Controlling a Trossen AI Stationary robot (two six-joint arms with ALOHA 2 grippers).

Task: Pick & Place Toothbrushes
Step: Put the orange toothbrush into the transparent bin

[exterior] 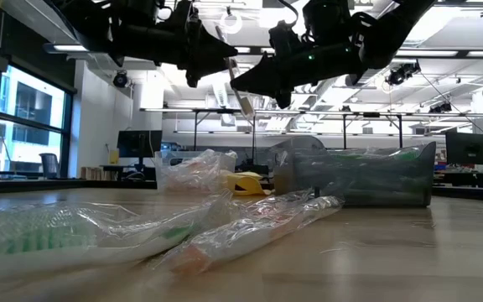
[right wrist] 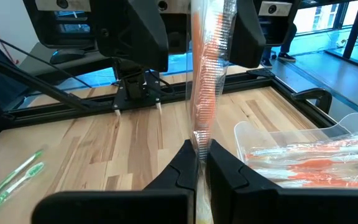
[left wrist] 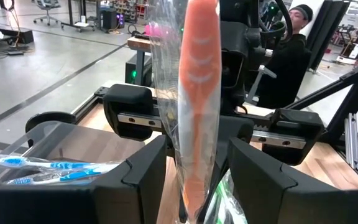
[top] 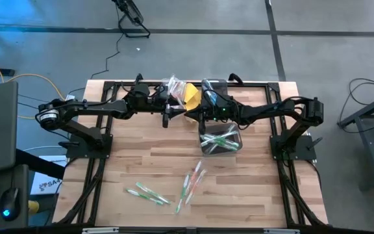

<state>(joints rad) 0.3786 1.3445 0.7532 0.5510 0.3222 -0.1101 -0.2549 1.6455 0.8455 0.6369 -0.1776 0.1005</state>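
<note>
An orange toothbrush in a clear wrapper point(right wrist: 207, 74) point(left wrist: 197, 93) point(exterior: 246, 102) is held above the table between both grippers, over the far middle. My right gripper point(right wrist: 202, 155) point(top: 197, 116) is shut on it. My left gripper point(left wrist: 197, 165) point(top: 167, 110) is open, one finger on either side of the same wrapper; whether they touch it I cannot tell. A clear bin point(top: 201, 144) point(right wrist: 340, 130) below holds green toothbrushes. More wrapped toothbrushes point(top: 190, 183) point(top: 147, 193) lie flat on the near table. My right gripper pinches the wrapped orange toothbrush between its two fingers at one end of the wrapper point(right wrist: 201, 140). The toothbrush runs away from the fingers toward the left gripper. It is lifted clear of the table.
A second bin point(left wrist: 42, 134) on the far side holds blue toothbrushes point(left wrist: 48, 169). A yellow folded object point(top: 191, 96) and a clear bin of orange toothbrushes lie at the far edge. Green toothbrushes point(right wrist: 14, 177) lie on the wood. A person point(left wrist: 291, 37) sits beyond the table.
</note>
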